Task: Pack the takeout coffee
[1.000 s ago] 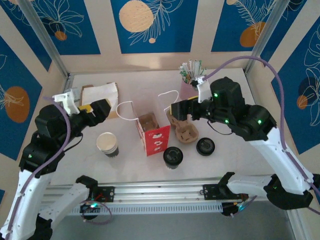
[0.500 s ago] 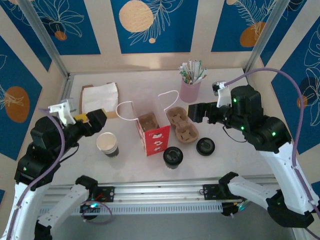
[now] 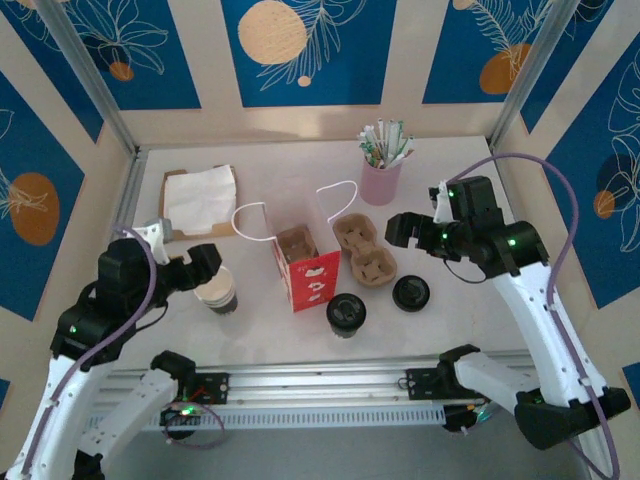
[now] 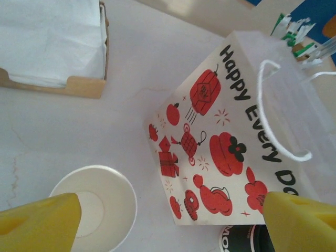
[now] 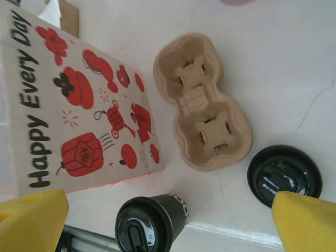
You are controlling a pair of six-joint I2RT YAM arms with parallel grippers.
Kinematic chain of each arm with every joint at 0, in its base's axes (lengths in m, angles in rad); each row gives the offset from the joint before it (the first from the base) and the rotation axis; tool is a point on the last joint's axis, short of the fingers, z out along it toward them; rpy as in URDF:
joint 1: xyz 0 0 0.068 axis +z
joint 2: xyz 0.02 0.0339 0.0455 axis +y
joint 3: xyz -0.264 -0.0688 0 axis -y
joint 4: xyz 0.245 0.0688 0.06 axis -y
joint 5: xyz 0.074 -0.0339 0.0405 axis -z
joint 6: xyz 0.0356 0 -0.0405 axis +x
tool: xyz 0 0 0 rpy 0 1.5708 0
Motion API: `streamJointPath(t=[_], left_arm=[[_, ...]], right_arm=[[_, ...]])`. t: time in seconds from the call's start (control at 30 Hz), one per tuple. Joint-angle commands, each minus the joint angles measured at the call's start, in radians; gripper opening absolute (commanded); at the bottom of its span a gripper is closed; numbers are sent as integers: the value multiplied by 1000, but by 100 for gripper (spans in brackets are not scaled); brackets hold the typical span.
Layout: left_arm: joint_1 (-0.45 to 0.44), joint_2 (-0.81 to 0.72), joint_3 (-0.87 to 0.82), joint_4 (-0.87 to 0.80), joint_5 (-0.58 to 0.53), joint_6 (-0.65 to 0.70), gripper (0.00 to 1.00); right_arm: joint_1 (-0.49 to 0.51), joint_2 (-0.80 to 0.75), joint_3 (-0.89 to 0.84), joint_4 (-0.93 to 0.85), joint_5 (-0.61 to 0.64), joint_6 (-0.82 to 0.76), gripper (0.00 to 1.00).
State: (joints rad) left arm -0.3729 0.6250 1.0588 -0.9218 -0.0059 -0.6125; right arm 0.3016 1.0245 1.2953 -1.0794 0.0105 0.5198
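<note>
Two paper coffee cups: one lidded cup (image 3: 346, 313) near the middle, one open cup (image 3: 215, 290) to its left. Two black lids: one on the lidded cup, one loose lid (image 3: 411, 293) to the right. One red-and-white bag (image 3: 305, 268), one pulp carrier (image 3: 365, 252) with two wells, one pink cup of sticks (image 3: 380, 182) at the back, one napkin tray (image 3: 197, 195) far left
</note>
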Motion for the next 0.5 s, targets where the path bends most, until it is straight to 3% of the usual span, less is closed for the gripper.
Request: streamJointPath(t=[0.0, 0.07, 0.23, 0.47], left_arm=[[14, 7, -22, -18, 69, 19, 81], [14, 3, -34, -21, 120, 11, 80], [14, -44, -74, -33, 225, -21, 80], [14, -95, -135, -25, 252, -38, 81]], right_arm=[[-21, -30, -44, 29, -192, -30, 93], [-3, -57, -84, 41, -203, -27, 90], [150, -120, -169, 10, -55, 4, 89], [466, -156, -278, 29, 136, 67, 81]])
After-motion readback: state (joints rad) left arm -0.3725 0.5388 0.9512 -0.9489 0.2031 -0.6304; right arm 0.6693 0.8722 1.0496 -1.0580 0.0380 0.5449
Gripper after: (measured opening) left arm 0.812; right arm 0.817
